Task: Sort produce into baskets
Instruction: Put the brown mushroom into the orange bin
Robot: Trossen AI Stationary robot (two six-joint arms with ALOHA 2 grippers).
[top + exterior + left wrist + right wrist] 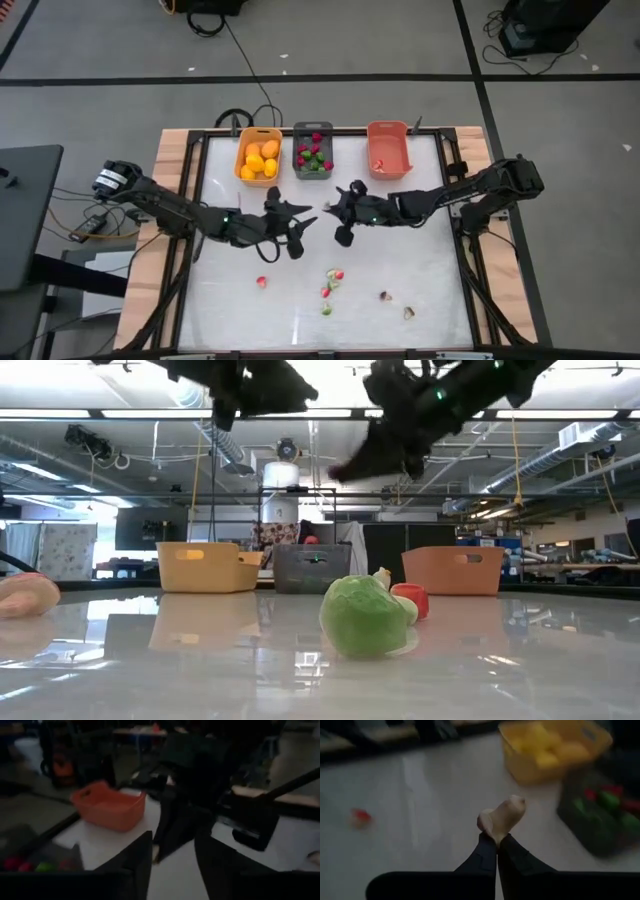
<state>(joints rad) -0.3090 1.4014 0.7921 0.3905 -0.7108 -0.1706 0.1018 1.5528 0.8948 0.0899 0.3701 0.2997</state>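
Above the middle of the table my right gripper [497, 840] is shut on a pale pinkish slice [502, 816]. My left gripper [172, 855] faces it from the table's left, open, with nothing between its fingers; the two [305, 210] [328, 208] almost meet. At the far edge stand three baskets: a yellow one [258, 155] with orange fruits, a dark grey one [313, 150] with red and green pieces, and a salmon one [388, 148]. More produce lies toward the near edge: a red piece [262, 282], a red and green cluster [330, 285] and two pale slices [408, 312]. My right gripper pinches the pale slice by its lower end [492, 834] between its two fingertips. Most of the slice sticks out beyond the fingertips. It is lifted clear, high above the table. The fingers slant down toward the table's left.
Close to the low camera lie a green piece [362, 615], a red one [410, 600] behind it and a pale one [25, 595] at the left. The wooden table frame [170, 180] borders the white top. There is bare tabletop between the baskets and the loose produce.
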